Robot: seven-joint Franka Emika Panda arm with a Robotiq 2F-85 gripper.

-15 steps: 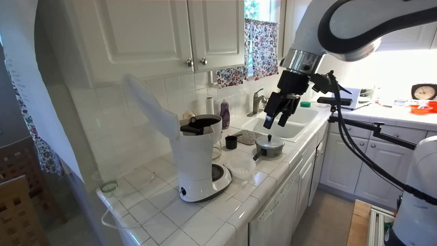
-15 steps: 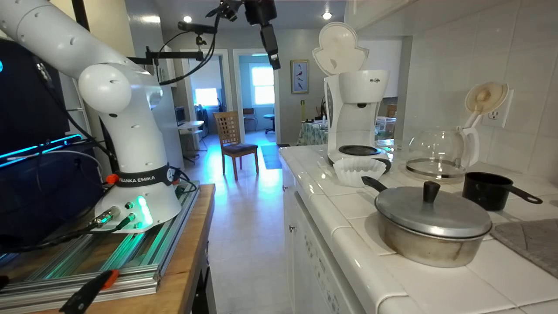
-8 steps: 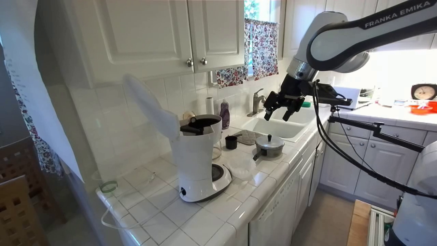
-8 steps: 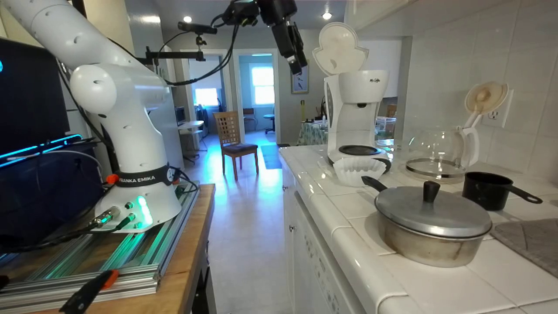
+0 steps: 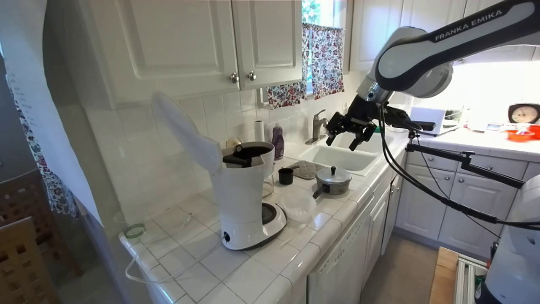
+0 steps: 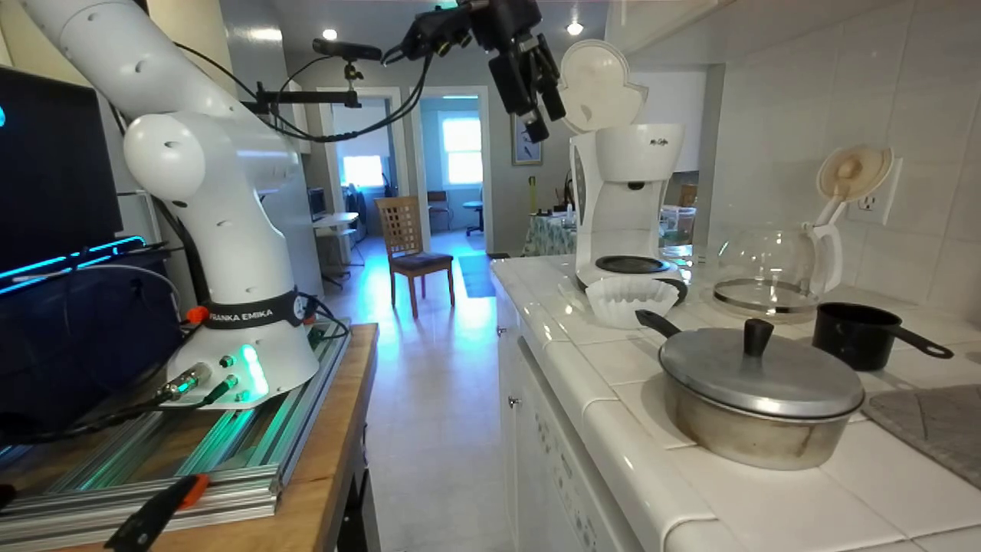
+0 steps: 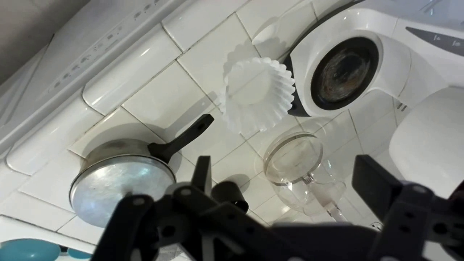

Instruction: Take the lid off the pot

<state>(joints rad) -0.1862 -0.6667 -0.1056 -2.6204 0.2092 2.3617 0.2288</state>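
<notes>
The counter (image 5: 223, 259) is surfaced in white tile, its front edge rounded and glossy. On it stands 1 white coffee maker (image 5: 242, 202), its base just beside 1 fluted white paper filter (image 7: 259, 90). 1 glass carafe (image 6: 766, 264) sits near 1 black cup (image 6: 854, 337) with a handle, and 1 grey quilted pad (image 5: 310, 169) lies flat just beside that cup. The metal pot (image 6: 755, 437) stands upright near the front edge. 1 green ring (image 5: 134, 235) lies at a corner, well apart from the pot.
</notes>
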